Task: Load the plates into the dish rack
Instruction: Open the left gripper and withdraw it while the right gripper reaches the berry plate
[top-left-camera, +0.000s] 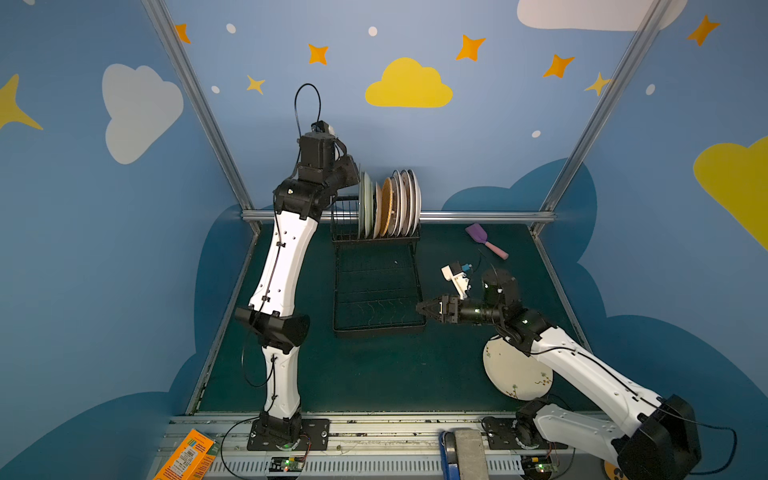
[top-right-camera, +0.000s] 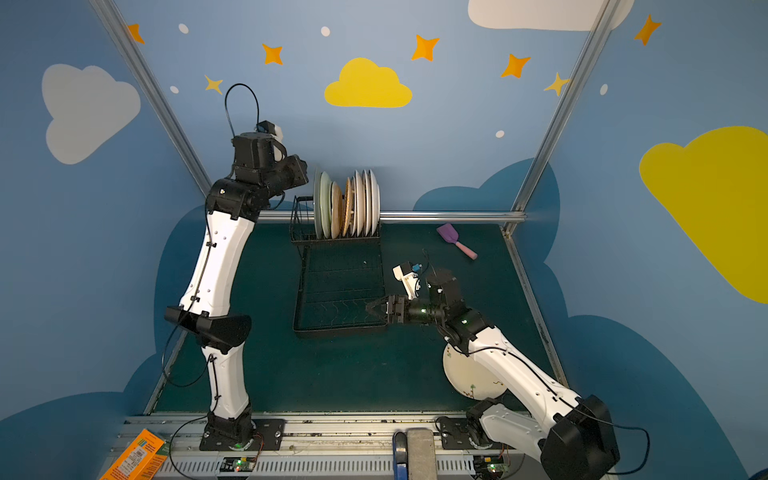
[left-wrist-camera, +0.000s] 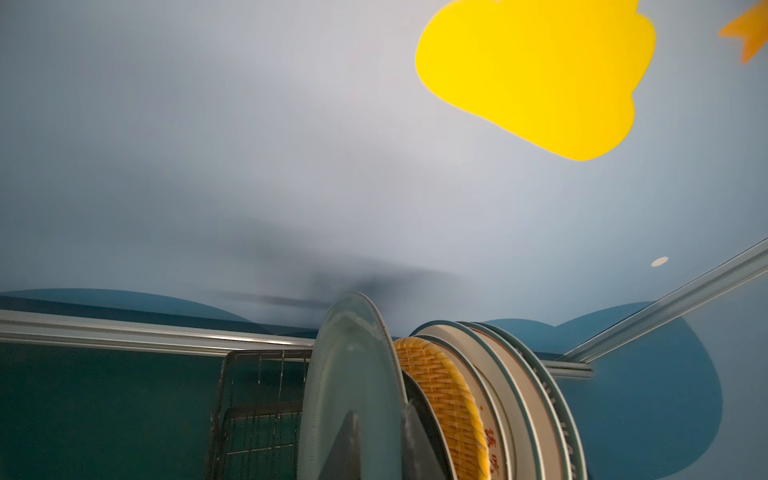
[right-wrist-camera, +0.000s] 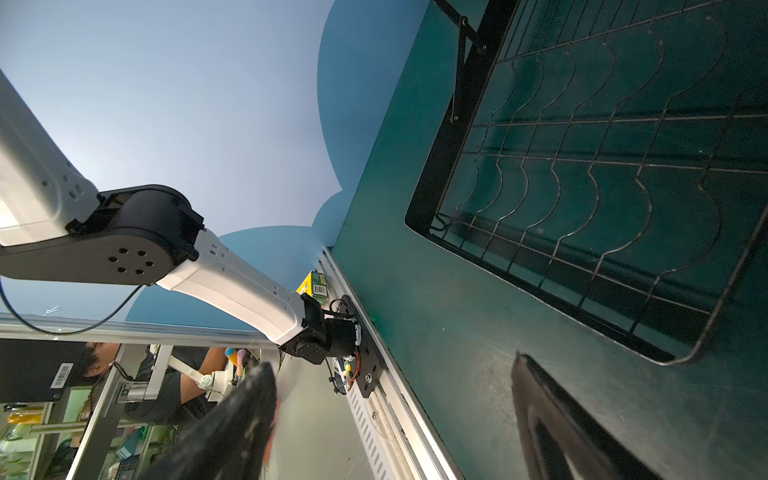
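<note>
- Black wire dish rack (top-left-camera: 376, 329) is set mid-back on the green table (top-left-camera: 374, 374), with a row of plates (top-left-camera: 392, 203) stood on edge in its upper tier.
- Pale green plate (left-wrist-camera: 353, 374) is stood at the row's left end, near the orange woven plate (left-wrist-camera: 440, 395).
- Left gripper (left-wrist-camera: 380, 411) is placed astride the pale green plate's rim, one finger on each side. Pinching or loosened cannot be told.
- Right gripper (top-left-camera: 420, 309) is held at the lower tray's near right corner, jaws spread wide, nothing between.
- Cream floral plate (top-left-camera: 513, 374) is laid flat on the table, partly hidden under the right arm.
- Spatula (top-left-camera: 484, 239) is seen right of the rack.
</note>
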